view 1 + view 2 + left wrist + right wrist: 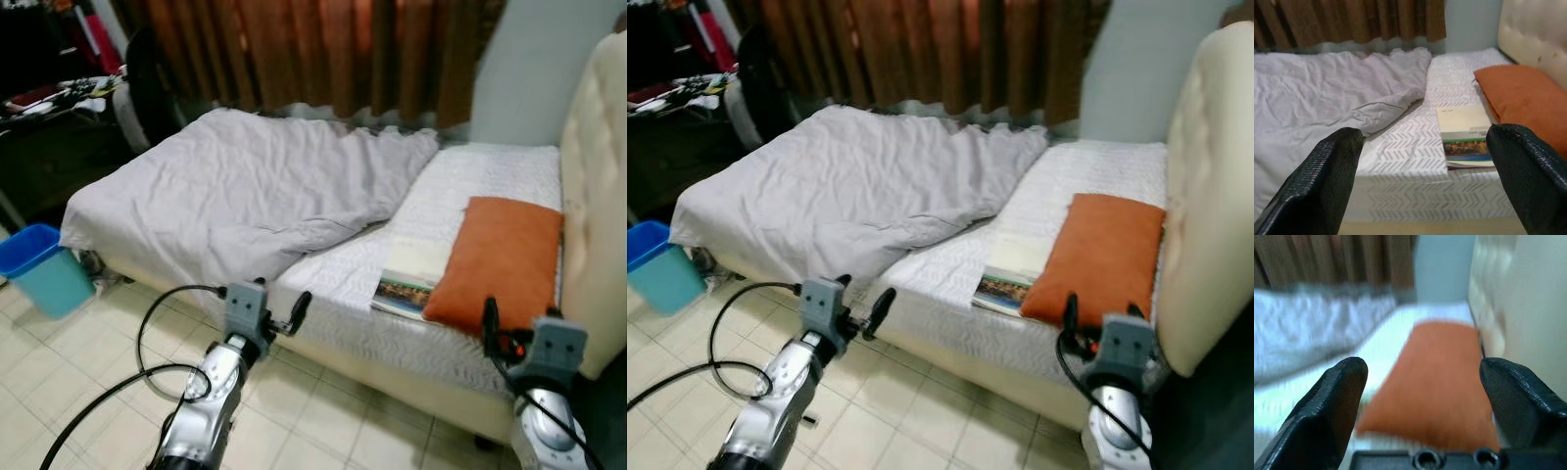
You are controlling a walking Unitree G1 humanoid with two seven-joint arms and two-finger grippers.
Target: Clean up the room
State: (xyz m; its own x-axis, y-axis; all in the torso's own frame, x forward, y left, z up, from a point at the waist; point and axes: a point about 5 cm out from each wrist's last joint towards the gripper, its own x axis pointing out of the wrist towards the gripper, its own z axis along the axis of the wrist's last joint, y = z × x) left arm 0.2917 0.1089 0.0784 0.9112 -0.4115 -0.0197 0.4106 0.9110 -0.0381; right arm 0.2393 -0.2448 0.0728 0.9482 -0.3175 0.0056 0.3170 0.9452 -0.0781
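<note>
Bed [470, 176] fills the middle of the head views, mattress edge running from 9 o'clock down toward 5. Going left to right: a blue bin [39, 266] sits on the tiled floor [323, 411] at 8 o'clock, just off the bed's foot corner; a rumpled grey blanket [235, 186] covers the foot half; a book [411, 279] lies near the front edge, touching an orange pillow [505, 259] at 3 o'clock, which rests by the cream headboard [598, 166].

Left gripper [1425, 161] hangs released, fingers spread, off the mattress side and facing the book. Right gripper [1420, 391] is likewise spread and empty, close before the pillow.

Risks, as I judge them: a low reach could butt the mattress side, and dragging the book outward could tip it over the nearby edge. The black cable [147, 352] looping at 7 o'clock might snag. Open tile lies at 6 to 8 o'clock; the headboard hems the right arm.
</note>
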